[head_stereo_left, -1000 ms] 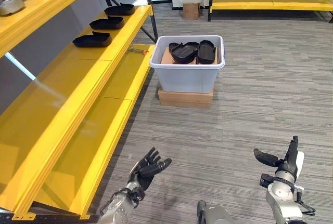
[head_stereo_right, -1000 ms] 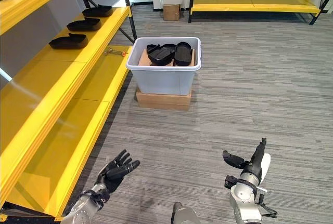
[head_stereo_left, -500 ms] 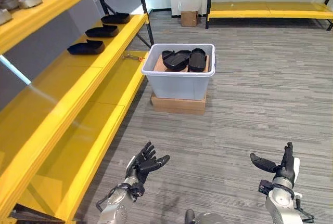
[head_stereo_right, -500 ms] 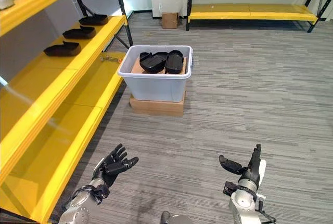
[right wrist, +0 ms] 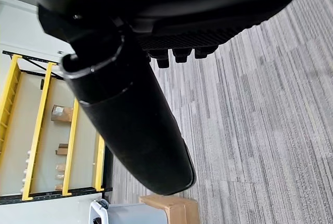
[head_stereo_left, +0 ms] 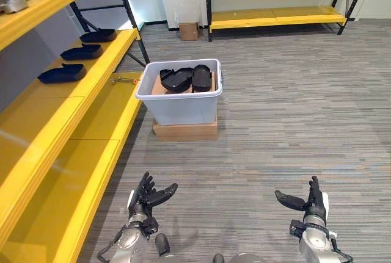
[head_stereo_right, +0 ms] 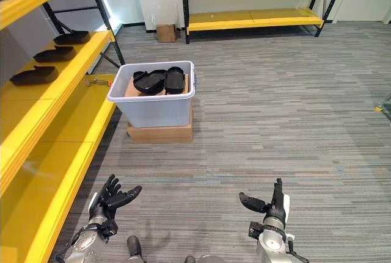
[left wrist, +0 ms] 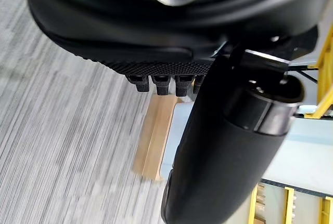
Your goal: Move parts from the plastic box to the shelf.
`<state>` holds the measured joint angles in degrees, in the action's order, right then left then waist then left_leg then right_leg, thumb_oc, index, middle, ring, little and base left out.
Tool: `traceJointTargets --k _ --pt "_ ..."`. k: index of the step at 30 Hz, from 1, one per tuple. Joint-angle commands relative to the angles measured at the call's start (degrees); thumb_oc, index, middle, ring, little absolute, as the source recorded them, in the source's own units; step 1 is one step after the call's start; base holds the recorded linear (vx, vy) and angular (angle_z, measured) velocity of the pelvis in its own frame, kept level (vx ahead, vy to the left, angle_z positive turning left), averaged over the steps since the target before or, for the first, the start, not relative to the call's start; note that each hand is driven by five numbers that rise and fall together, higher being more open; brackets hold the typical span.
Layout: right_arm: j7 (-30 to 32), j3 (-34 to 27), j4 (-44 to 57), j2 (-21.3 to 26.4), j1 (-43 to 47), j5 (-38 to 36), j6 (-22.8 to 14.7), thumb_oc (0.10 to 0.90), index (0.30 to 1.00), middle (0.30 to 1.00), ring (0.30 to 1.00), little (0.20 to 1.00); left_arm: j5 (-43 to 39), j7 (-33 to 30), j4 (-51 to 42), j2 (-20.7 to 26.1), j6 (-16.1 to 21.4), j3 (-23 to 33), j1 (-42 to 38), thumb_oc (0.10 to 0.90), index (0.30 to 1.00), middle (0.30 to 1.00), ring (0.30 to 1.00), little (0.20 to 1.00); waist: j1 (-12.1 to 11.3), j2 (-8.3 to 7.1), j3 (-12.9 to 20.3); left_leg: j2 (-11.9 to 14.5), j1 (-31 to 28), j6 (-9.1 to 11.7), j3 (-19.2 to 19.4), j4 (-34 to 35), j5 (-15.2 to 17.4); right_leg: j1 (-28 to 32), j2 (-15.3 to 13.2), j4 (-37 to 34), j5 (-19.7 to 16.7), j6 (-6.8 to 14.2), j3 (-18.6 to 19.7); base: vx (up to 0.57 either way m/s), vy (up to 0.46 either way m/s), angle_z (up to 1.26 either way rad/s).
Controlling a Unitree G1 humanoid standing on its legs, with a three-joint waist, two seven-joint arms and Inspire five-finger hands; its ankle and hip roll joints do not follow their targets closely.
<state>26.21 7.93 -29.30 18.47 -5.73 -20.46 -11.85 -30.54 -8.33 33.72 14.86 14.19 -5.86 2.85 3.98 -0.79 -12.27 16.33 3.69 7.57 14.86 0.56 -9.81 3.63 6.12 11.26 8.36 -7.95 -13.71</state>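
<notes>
Parts (head_stereo_left: 185, 79) are lying in the plastic box (head_stereo_left: 181, 104); left hand (head_stereo_left: 145, 197) and right hand (head_stereo_left: 310, 201) are hovering with fingers spread, holding nothing.

The pale grey plastic box (head_stereo_left: 181, 99) ahead of both hands looks smooth with a dull sheen. The black moulded parts (head_stereo_left: 185, 78) in it look matt plastic. The flat brown cardboard carton (head_stereo_left: 185, 131) under it is plain and matt. The yellow painted metal shelf (head_stereo_left: 73, 127) beside the left hand (head_stereo_left: 146, 197) is glossy, mirroring light. The grey striped carpet floor (head_stereo_left: 287, 122) looks rough and woven.
</notes>
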Motion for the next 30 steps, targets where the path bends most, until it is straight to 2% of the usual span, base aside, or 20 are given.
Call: traceJointTargets --k 1,3,4,6,11,14,16,20,24,25,26,28,30 --pt "-0.40 -1.41 6.15 1.55 2.11 0.56 -4.50 0.900 1.000 1.000 1.000 1.000 5.25 -1.98 -5.17 2.96 7.02 3.00 -1.66 0.900 1.000 1.000 1.000 1.000 -1.20 2.00 1.53 -1.92 0.00 -2.42 -0.18 -3.17 2.98 1.92 -7.63 11.28 8.46 8.49 4.55 0.30 0.274 0.05" --pt "-0.27 -1.47 6.42 1.34 1.75 1.36 -4.71 0.900 1.000 1.000 1.000 1.000 6.13 -1.27 -5.52 3.26 7.47 2.58 -1.35 0.900 1.000 1.000 1.000 1.000 -1.25 2.10 1.57 -3.42 -0.27 -2.98 -0.86 -3.97 4.17 1.68 -8.28 12.34 8.90 8.67 4.38 0.30 0.277 0.04" --pt "0.12 -1.59 6.49 1.03 1.61 0.88 -4.49 0.900 1.000 1.000 1.000 1.000 7.13 -0.79 -5.93 3.72 7.03 2.13 -1.08 0.900 1.000 1.000 1.000 1.000 -1.48 1.93 1.90 -5.03 0.06 -3.82 -1.07 -5.46 5.71 1.88 -9.34 12.71 8.58 9.30 4.18 0.31 0.275 0.03" --pt "1.05 -1.68 6.50 0.44 1.56 1.19 -5.18 0.900 1.000 1.000 1.000 1.000 9.02 -0.43 -6.27 4.72 8.04 1.54 -0.84 0.900 1.000 1.000 1.000 1.000 -1.71 1.67 2.43 -7.38 -0.04 -5.34 -0.82 -6.19 7.72 1.31 -11.13 13.98 6.57 11.03 3.94 0.31 0.284 0.07" --pt "1.59 -0.85 6.53 -0.62 2.47 2.35 -6.54 0.900 1.000 1.000 1.000 1.000 10.64 -0.89 -8.52 7.35 10.60 1.01 -0.16 0.900 1.000 1.000 1.000 1.000 -2.56 1.99 3.31 -11.39 -0.58 -8.24 -0.49 -6.05 10.60 0.18 -13.55 15.69 2.73 13.50 4.31 0.21 0.209 0.15" --pt "2.16 -0.23 6.56 -0.97 3.35 3.14 -7.44 0.900 1.000 1.000 1.000 1.000 8.62 0.58 -10.32 8.33 11.47 1.19 -0.16 0.900 1.000 1.000 1.000 1.000 -3.32 1.93 3.78 -13.52 -0.13 -9.99 -0.43 -6.57 12.12 0.19 -14.34 15.94 0.83 14.24 4.39 0.15 0.173 -0.03" --pt "2.27 -0.19 6.56 -0.95 3.67 3.15 -7.52 0.900 1.000 1.000 1.000 1.000 7.10 1.55 -10.66 8.44 11.46 1.29 -0.31 0.900 1.000 1.000 1.000 1.000 -3.52 1.96 3.92 -14.06 0.07 -10.50 -0.26 -6.93 12.63 0.09 -14.52 16.16 0.36 14.32 4.26 0.09 0.125 -0.10" --pt "3.19 -0.35 5.21 -1.06 4.98 2.53 -8.31 0.900 1.000 1.000 1.000 1.000 4.19 2.46 -11.17 8.79 11.14 2.14 -0.92 0.900 1.000 1.000 1.000 1.000 -4.29 1.70 4.34 -16.79 -0.33 -12.41 0.16 -7.67 14.55 -0.13 -15.90 19.13 -2.37 14.50 3.55 0.12 0.178 0.04" --pt "5.14 -1.07 4.25 -1.11 5.69 2.35 -8.35 0.900 1.000 1.000 1.000 1.000 3.73 4.75 -11.11 9.08 10.66 2.99 -0.80 0.900 1.000 1.000 1.000 1.000 -5.45 1.67 5.29 -19.06 -0.87 -14.21 0.17 -7.29 15.54 -0.02 -16.42 24.81 -5.27 14.51 2.10 0.11 0.179 -0.03" --pt "5.36 -1.45 3.95 -1.22 5.83 2.19 -8.22 0.900 1.000 1.000 1.000 1.000 1.47 6.25 -10.93 9.03 9.92 3.17 -0.67 0.900 1.000 1.000 1.000 1.000 -6.00 1.68 5.70 -19.73 -0.85 -14.92 0.65 -7.06 15.85 0.30 -16.77 28.13 -6.93 14.87 1.07 0.15 0.241 0.11" --pt "5.41 -1.47 3.58 -1.26 5.94 1.65 -7.87 0.900 1.000 1.000 1.000 1.000 -0.92 7.95 -10.70 8.81 9.78 3.41 -0.49 0.900 1.000 1.000 1.000 1.000 -6.57 1.26 5.99 -21.24 -1.25 -15.63 0.80 -7.40 17.60 -0.27 -18.53 33.67 -7.33 16.08 0.43 0.13 0.224 0.03" --pt "5.87 -1.46 2.99 -1.10 6.47 1.39 -7.24 0.900 1.000 1.000 1.000 1.000 -0.28 8.77 -10.70 8.63 10.39 3.54 -0.34 0.900 1.000 1.000 1.000 1.000 -7.06 1.16 6.15 -21.42 -1.43 -15.86 1.73 -7.33 17.87 -0.30 -17.91 34.02 -7.41 16.42 -0.47 0.07 0.098 -0.22" --pt "5.52 -1.53 1.63 -0.86 7.55 0.70 -6.94 0.900 1.000 1.000 1.000 1.000 -0.93 9.04 -11.37 8.36 10.23 3.40 -0.46 0.900 1.000 1.000 1.000 1.000 -7.16 0.69 5.94 -21.39 -1.99 -15.73 3.00 -7.23 18.29 -1.51 -15.85 30.39 -7.95 16.97 -1.38 0.04 -0.039 -0.12"
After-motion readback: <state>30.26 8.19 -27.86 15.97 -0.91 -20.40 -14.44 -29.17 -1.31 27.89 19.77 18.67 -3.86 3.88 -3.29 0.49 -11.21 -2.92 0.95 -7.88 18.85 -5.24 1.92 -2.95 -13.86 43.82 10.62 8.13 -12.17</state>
